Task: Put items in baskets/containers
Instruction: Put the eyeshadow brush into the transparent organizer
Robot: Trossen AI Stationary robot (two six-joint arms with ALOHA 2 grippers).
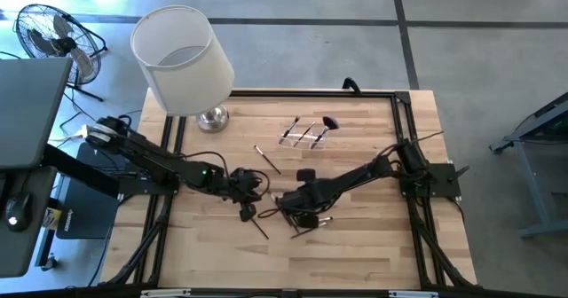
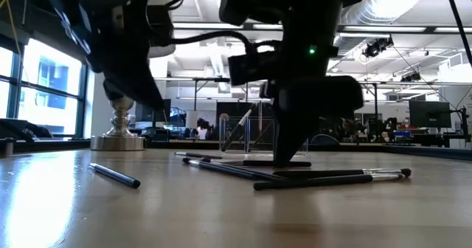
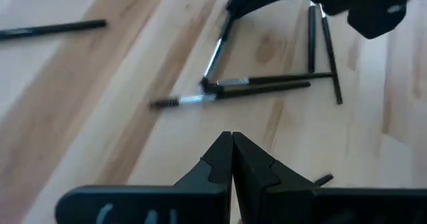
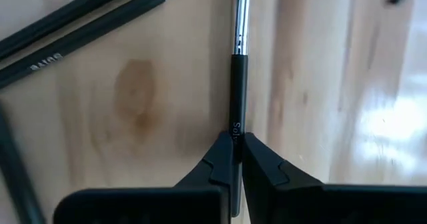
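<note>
Several slim dark makeup brushes (image 1: 306,223) lie flat on the wooden table, with one off alone (image 1: 266,159). At the far middle stands a clear holder (image 1: 304,137); brushes lean in it, one with a fluffy head (image 1: 330,122). My right gripper (image 4: 237,141) is down at the table and shut on one brush. Beside it, toward the table's left, my left gripper (image 3: 231,141) hangs above the table. It is shut on nothing, and loose brushes (image 3: 260,85) lie ahead of it. My right gripper pinches a brush's dark handle (image 4: 238,121) between its two fingers, a little behind the silver ferrule (image 4: 241,21). The fingers come from above, pointing steeply down (image 2: 291,156). The brush lies flat on the table.
A lamp with a big white shade (image 1: 182,58) and a silver foot (image 2: 118,139) stands at the far left corner. A fan (image 1: 53,36) stands on the floor beyond the table. One brush (image 2: 114,176) lies alone just left of the clear holder. Black rails frame the table (image 1: 395,98).
</note>
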